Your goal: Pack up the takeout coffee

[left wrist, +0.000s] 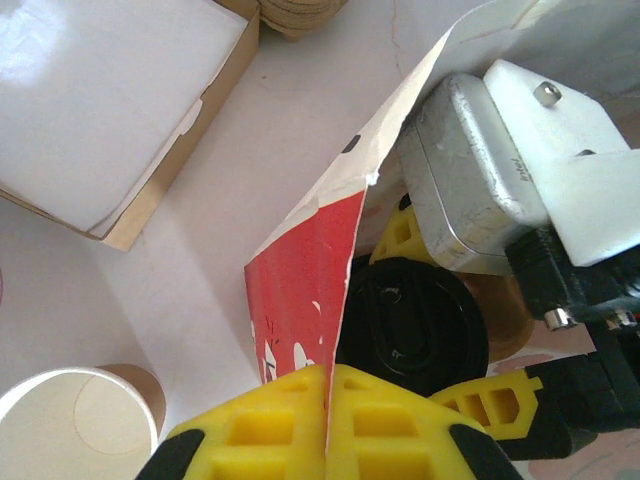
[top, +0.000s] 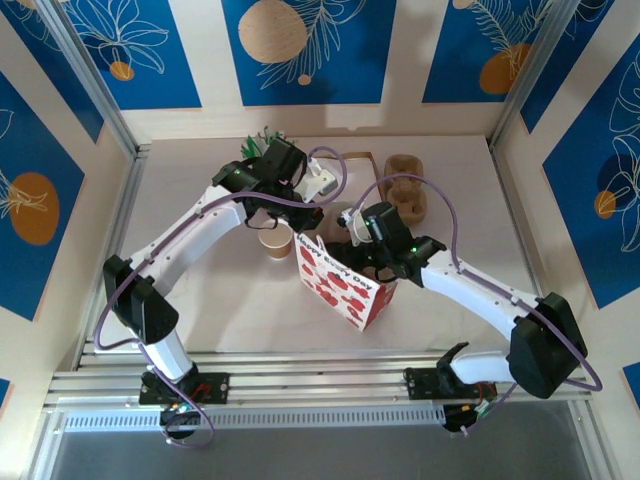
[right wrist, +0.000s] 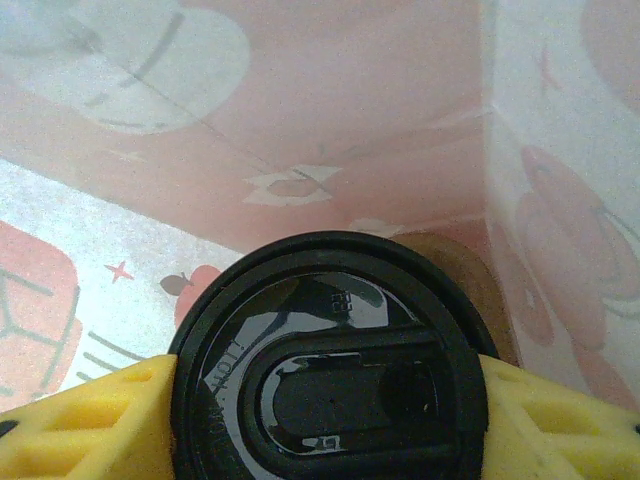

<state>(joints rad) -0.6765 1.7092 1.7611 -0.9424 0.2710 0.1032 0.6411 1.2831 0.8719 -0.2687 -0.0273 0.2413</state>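
Note:
The takeout coffee [right wrist: 330, 350], a brown paper cup under a black lid, is inside the red-and-white paper bag [top: 345, 285]. My right gripper [right wrist: 330, 400] is shut on it, one yellow finger against each side of the lid. The left wrist view shows the same black lid [left wrist: 410, 325] just past the bag's rim. My left gripper [left wrist: 328, 420] is shut on the bag's upper edge [left wrist: 300, 290], with the paper pinched between its yellow pads. From above, both grippers meet at the bag's far end, the left gripper [top: 303, 222] beside the right gripper [top: 350, 237].
An open, empty kraft cup [top: 276, 240] stands on the table just left of the bag, also seen as a cup [left wrist: 70, 420] at my left wrist. A flat cardboard box [left wrist: 100, 100], a pulp cup carrier [top: 405, 185] and a pink cup of sticks [top: 255, 145] lie behind.

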